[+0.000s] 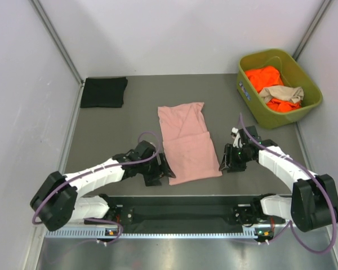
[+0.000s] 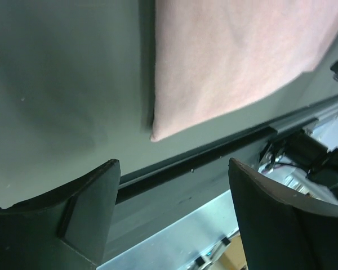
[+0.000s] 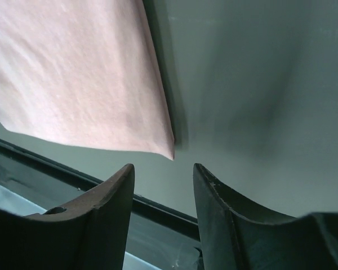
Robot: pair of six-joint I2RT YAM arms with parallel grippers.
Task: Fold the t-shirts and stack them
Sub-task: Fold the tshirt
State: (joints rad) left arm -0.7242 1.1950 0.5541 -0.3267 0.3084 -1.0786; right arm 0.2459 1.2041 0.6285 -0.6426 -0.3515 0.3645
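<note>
The pink shirt (image 1: pixel 187 140) lay flat on the grey table (image 1: pixel 112 135), folded lengthwise into a long strip with a second layer doubled over its near half. The left gripper (image 1: pixel 164 169) sat low just off the shirt's near left corner. Its jaws were spread wide and held nothing, and in the left wrist view that corner lay on the table ahead of the two dark fingers (image 2: pixel 96 191), apart from them. The right gripper (image 1: pixel 228 160) sat low just off the shirt's near right corner. Its jaws were parted by a narrower gap and were also empty, and in the right wrist view the corner's tip pointed toward the gap between the fingers (image 3: pixel 112 197), just short of them. Whether either gripper touched the table could not be told. A black shirt (image 1: pixel 103 91) lay folded into a neat rectangle well beyond the pink shirt's far left corner, flat on the table and apart from it. An olive bin (image 1: pixel 281 115) stood beyond the pink shirt's far right corner, well apart. An orange shirt (image 1: pixel 265 77) was bunched inside it, with a crumpled tan shirt (image 1: pixel 281 93) on top.
</note>
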